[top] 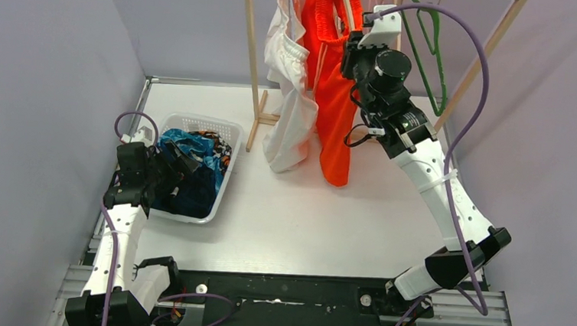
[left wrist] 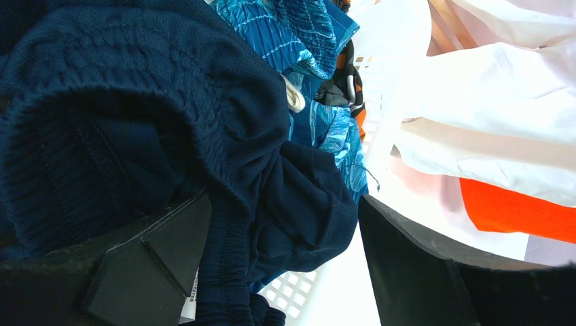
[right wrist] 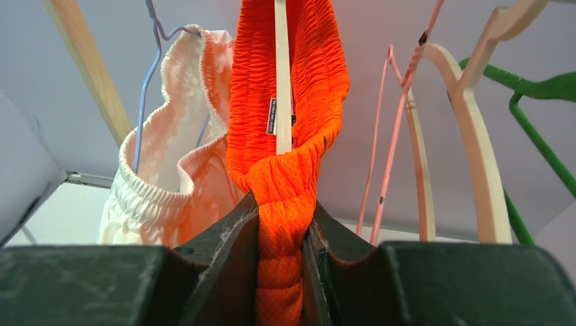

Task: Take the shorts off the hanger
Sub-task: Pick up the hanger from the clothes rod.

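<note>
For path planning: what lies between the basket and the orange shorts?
Top view: the rack's wooden leg and the hanging white shorts.

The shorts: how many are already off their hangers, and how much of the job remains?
Done: the navy shorts, the teal shorts and the camouflage shorts lie in the basket, with the open left hand over them. In hand: the right hand is shut on the waistband of the orange shorts, which hang on the wooden rack. Left: freeing those, then the white shorts on the blue hanger.
</note>
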